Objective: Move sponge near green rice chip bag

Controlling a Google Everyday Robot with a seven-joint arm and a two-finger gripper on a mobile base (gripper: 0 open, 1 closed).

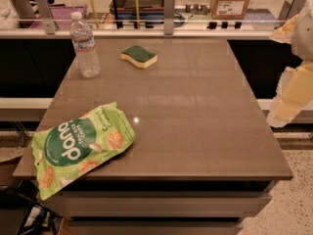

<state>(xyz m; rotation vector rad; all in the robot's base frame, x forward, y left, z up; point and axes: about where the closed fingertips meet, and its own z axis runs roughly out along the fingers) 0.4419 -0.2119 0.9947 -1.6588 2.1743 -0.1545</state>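
The sponge (139, 56), dark green on top over pale yellow foam, lies flat at the far middle of the brown table (195, 121). The green rice chip bag (78, 147) lies flat at the table's front left corner, its lower end hanging over the edge. My gripper (288, 94) shows as cream and white parts at the right edge of the view, beyond the table's right side. It is far from both the sponge and the bag and holds nothing I can see.
A clear plastic water bottle (84, 45) stands upright at the far left of the table, left of the sponge. A counter rail with metal posts (168, 6) runs behind the table. A cardboard box (232, 1) sits beyond it.
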